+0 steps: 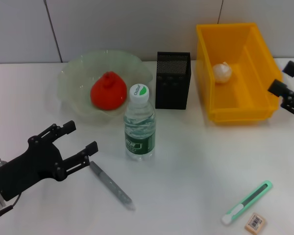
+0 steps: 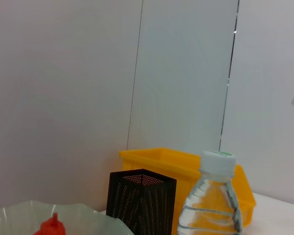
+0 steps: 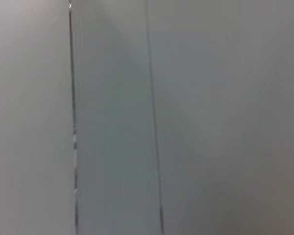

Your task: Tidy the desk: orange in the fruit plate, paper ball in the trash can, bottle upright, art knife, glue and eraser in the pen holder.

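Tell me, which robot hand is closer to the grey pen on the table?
Left. The left gripper hovers open right beside the pen, near its upper end. The right gripper is far across the table, beside the yellow trash can.

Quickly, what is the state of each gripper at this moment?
Left gripper: jaws open, holding nothing, near the grey pen-like stick on the desk.
Right gripper: jaws open, empty, beside the bright yellow plastic bin.

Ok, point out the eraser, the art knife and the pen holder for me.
eraser [image 1: 255, 222], head view, on its barcode sticker.
art knife [image 1: 248, 201], head view, on the middle of its pale-green body.
pen holder [image 1: 172, 83], head view, on its front mesh wall.
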Robot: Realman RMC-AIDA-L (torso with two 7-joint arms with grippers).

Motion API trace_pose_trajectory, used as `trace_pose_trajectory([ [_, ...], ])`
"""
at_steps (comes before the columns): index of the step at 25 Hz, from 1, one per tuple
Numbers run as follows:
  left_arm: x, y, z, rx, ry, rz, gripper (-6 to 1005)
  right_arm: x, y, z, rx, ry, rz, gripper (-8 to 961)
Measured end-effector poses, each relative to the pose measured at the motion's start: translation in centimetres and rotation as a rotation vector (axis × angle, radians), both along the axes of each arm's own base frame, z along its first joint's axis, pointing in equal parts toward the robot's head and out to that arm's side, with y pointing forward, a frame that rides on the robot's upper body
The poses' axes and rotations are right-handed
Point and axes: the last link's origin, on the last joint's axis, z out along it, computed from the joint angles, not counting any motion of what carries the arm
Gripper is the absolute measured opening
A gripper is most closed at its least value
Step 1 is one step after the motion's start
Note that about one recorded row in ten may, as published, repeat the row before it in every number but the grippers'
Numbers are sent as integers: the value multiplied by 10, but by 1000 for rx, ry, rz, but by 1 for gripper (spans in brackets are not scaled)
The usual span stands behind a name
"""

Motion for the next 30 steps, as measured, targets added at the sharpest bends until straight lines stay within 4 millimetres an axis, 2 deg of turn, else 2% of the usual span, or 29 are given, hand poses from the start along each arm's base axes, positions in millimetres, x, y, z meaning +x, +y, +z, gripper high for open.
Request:
trace_pose_trajectory([
  [6, -2, -2, 0, 10, -15, 12, 827, 11, -6, 2, -36, 86, -83, 632],
  [10, -3, -3, 0, 10, -15, 15, 827, 14, 0, 10, -116, 48, -152, 632],
  [13, -3, -3, 0, 11, -13, 16, 827, 17, 10, 17, -213, -28, -269, 631],
  [17, -4, -4, 0, 18, -8, 14, 827, 11, 19, 21, -328, -184, -363, 631],
  [22, -4, -3, 0, 24, -9, 16, 827, 3, 24, 30, -380, -274, -432, 631],
  [30, -4, -3, 0, 26, -8, 16, 827, -23, 33, 34, -489, -520, -569, 632],
])
